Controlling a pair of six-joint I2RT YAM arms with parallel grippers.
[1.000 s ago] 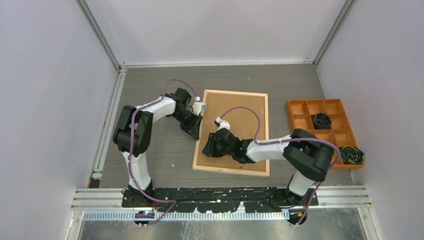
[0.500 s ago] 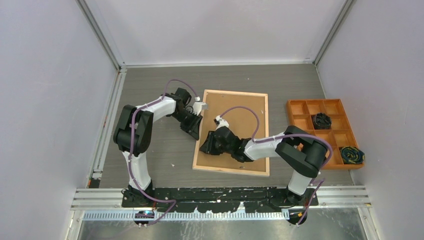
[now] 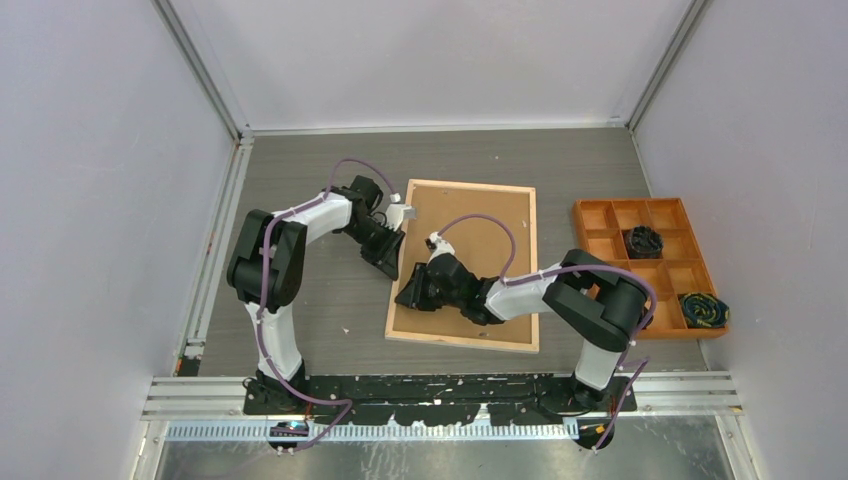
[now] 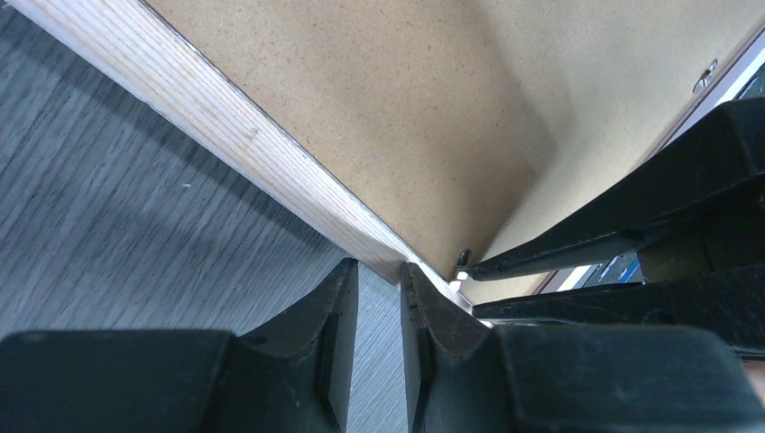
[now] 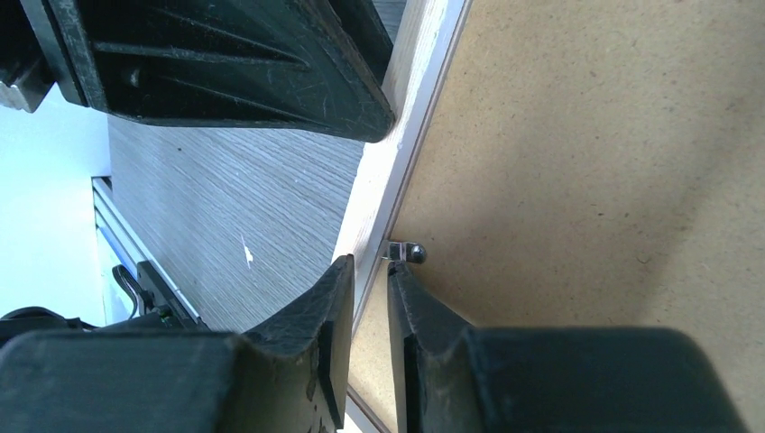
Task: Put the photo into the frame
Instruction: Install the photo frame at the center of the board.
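Note:
The frame (image 3: 465,343) lies back-up on the table, its light wood rails around the brown backing board (image 3: 490,250). The photo is hidden. My left gripper (image 3: 390,262) sits at the frame's left rail (image 4: 225,135); its jaws are nearly closed with only table showing between them (image 4: 379,271). My right gripper (image 3: 408,297) is just below it on the same rail. Its jaws are nearly closed (image 5: 370,266), with one fingertip against a small metal tab (image 5: 408,253) on the backing board's edge. The tab also shows in the left wrist view (image 4: 462,260).
An orange compartment tray (image 3: 600,215) stands at the right with dark coiled items in two compartments. The two grippers are very close together; the left one's finger (image 5: 225,63) fills the top of the right wrist view. Grey walls enclose the table.
My right gripper has crept a little to the left, onto the frame's left rail beside the tab. The left arm and the frame have not moved.

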